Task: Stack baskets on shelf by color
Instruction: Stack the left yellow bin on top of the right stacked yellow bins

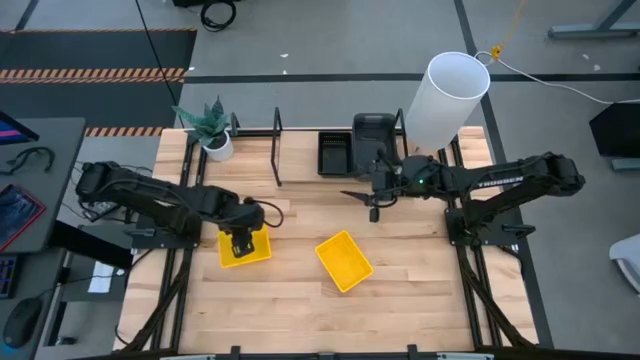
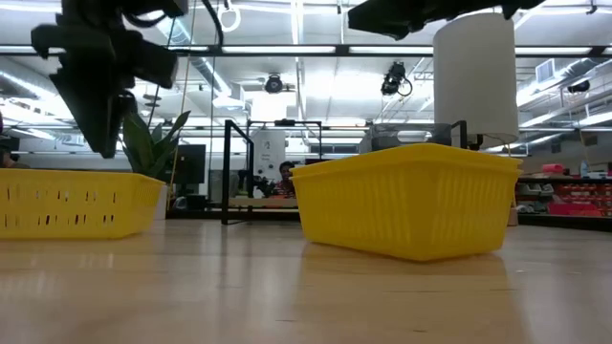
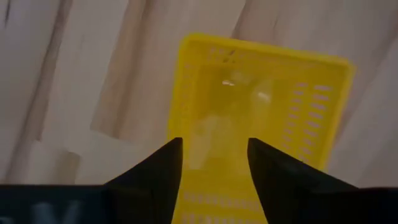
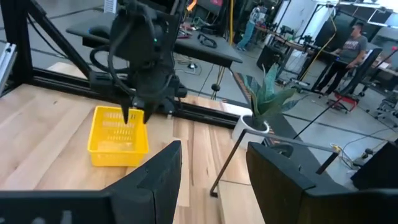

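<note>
Two yellow baskets rest upright on their bottoms on the tabletop: one at the left, one at the middle. My left gripper points down just above the left basket, open, with its fingers clear of the rim. My right gripper hangs level above the table's far middle, open and empty, pointing toward the left arm. A black basket and a dark grey one sit on the shelf at the far edge.
A potted plant stands at the shelf's left end, a tall white cylinder at its right. Black wire uprights rise from the shelf. Bare wood lies between and in front of the two yellow baskets. People stand in the room beyond.
</note>
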